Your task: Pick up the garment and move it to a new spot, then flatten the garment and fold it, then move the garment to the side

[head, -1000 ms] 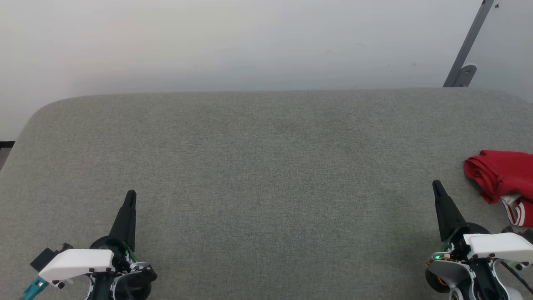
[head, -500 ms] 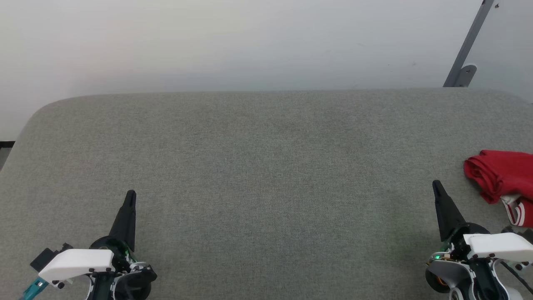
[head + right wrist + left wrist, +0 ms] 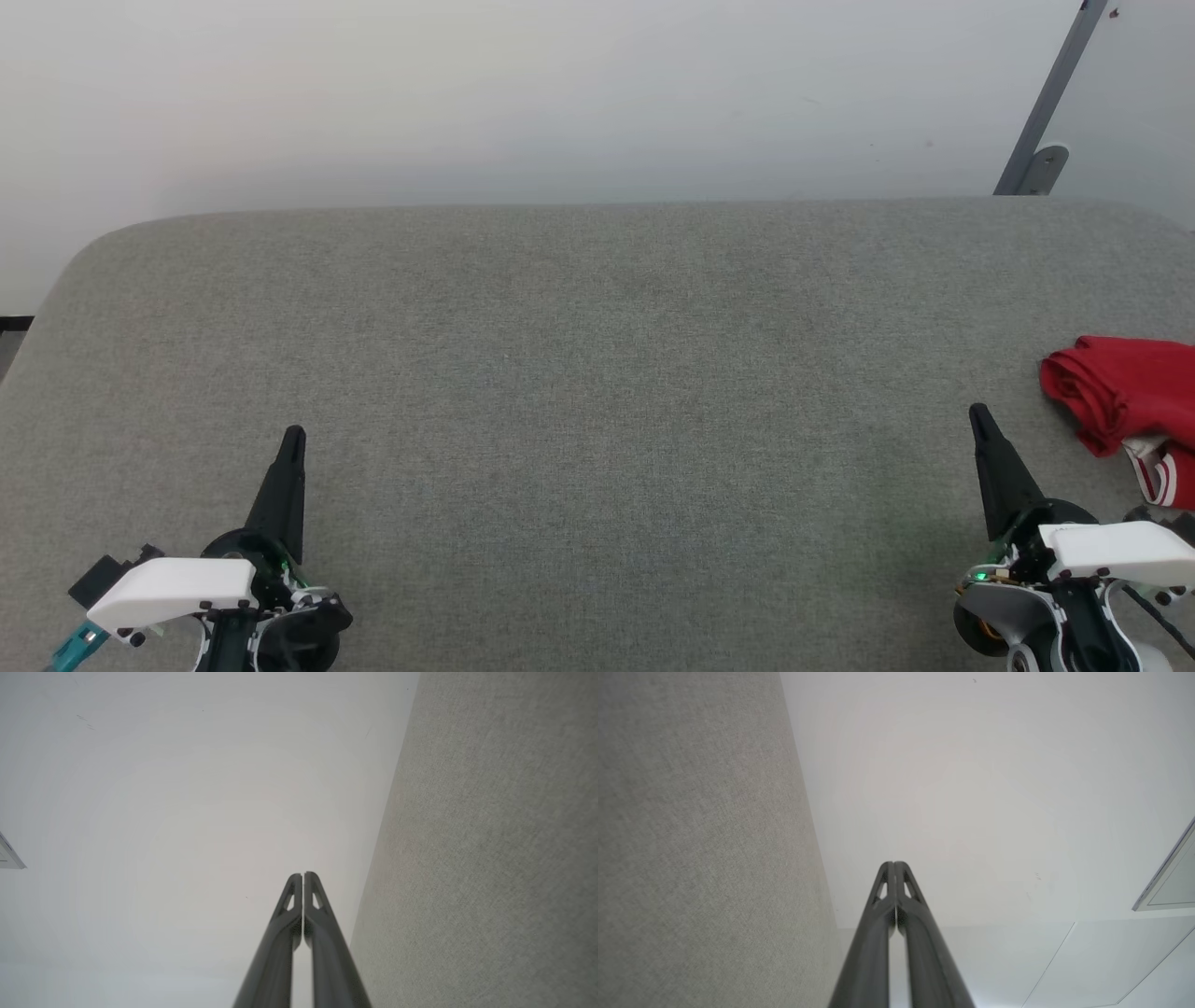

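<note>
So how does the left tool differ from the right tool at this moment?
The left tool tilts its tip rightward, while the right tool tilts its tip leftward. The right tool sits close to the crumpled red garment; the left tool is far from it, across the grey surface. Both are shut and empty.

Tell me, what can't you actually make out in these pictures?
- The garment: head view, the right edge cuts it off; bunched folds hide its shape.
- The right gripper: head view, its arm runs off the bottom edge.
- The metal bar: head view, top cut off by the upper edge.
</note>
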You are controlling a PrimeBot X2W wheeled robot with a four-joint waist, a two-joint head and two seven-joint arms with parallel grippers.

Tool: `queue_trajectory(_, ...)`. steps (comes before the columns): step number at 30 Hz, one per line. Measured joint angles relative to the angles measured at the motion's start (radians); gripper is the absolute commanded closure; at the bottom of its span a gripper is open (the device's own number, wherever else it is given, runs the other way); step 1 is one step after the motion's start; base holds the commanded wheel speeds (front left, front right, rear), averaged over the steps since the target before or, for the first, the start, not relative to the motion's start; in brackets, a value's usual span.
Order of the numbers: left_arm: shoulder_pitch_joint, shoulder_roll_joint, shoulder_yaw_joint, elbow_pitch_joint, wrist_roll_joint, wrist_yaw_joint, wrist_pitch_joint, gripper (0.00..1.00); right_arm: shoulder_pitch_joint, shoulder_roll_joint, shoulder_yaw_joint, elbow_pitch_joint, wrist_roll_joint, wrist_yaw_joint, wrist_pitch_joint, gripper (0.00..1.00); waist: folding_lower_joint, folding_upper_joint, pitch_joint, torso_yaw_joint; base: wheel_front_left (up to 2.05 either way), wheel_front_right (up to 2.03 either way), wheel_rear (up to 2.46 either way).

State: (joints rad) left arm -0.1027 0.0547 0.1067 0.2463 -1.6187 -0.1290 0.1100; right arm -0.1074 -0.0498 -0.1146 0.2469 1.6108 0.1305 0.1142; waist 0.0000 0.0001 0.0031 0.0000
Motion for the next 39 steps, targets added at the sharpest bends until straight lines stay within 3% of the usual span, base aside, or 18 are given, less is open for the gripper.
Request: queue_trajectory(39, 0.000, -0.002, 0.004, 0.000, 0.002, 0.000, 0.001, 1.00, 0.000, 0.000, 0.001, 0.000, 0.000, 0.000, 0.000, 1.00, 0.0000, 0.0000, 0.000, 0.000, 0.00, 0.00, 0.00)
